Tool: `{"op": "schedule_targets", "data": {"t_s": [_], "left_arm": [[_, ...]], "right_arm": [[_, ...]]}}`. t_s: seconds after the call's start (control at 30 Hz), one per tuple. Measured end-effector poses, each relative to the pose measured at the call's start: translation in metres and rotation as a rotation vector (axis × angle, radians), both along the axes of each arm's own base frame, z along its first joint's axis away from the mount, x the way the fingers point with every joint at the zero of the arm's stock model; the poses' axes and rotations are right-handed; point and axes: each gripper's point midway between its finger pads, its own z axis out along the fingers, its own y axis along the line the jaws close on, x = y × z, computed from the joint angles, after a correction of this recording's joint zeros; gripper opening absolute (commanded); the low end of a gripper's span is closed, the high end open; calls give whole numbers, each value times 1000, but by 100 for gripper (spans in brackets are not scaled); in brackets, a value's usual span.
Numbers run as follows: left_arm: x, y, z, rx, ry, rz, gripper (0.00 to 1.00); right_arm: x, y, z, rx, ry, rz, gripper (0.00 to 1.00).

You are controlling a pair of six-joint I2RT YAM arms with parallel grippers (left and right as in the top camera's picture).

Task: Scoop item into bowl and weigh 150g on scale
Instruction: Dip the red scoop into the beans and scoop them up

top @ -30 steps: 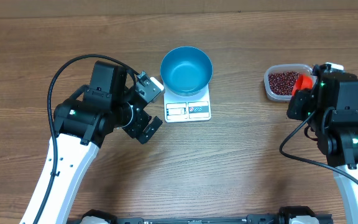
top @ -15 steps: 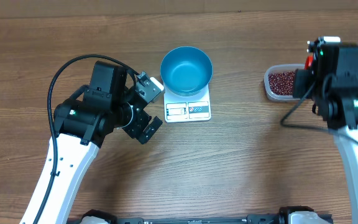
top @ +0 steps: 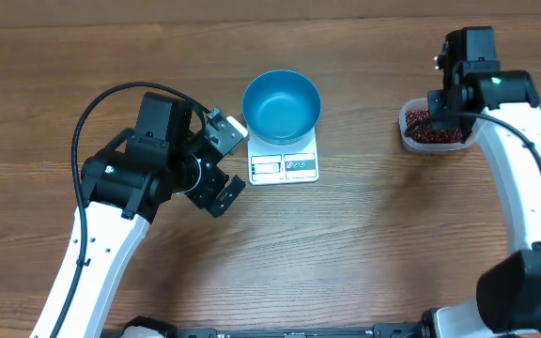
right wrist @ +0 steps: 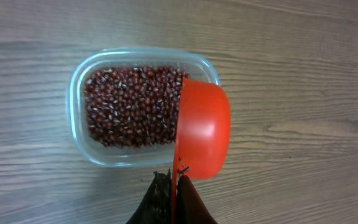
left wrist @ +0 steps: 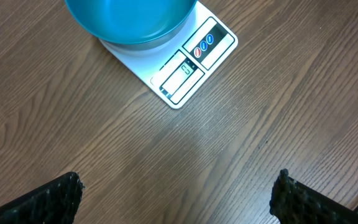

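Note:
The empty blue bowl [top: 282, 105] [left wrist: 129, 18] stands on the white scale [top: 285, 167] [left wrist: 191, 62] at the table's middle. Dark red-brown beans [top: 427, 128] [right wrist: 132, 106] fill a clear tub [top: 408, 137] [right wrist: 76, 124] at the right. My right gripper [top: 438, 108] [right wrist: 174, 180] is shut on the handle of a red scoop [right wrist: 202, 127]. The scoop is turned on its side, its cup over the tub's right end. My left gripper [top: 231, 164] [left wrist: 178, 186] hangs open just left of the scale, with only bare table between its fingers.
The left arm's black cable [top: 92, 108] loops over the table at the left. The table's far edge [top: 270, 19] runs along the top of the overhead view. Bare wood lies between the scale and the tub.
My right arm has swung away from the near side to reach over the tub from the right, carrying the scoop. The left arm, bowl and scale have not moved.

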Motion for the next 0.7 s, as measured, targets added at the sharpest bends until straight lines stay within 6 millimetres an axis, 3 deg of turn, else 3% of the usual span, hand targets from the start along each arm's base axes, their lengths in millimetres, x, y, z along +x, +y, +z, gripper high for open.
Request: {"op": "schedule_targets", "data": {"t_s": [0.37,0.7], "left_arm": [[0,0,0,0,0,0,100],[0,0,0,0,0,0,100]], "right_arm": [[5,-30,-55,12,144,-40,4],[20,-33,-76,129,128,-7,4]]}}
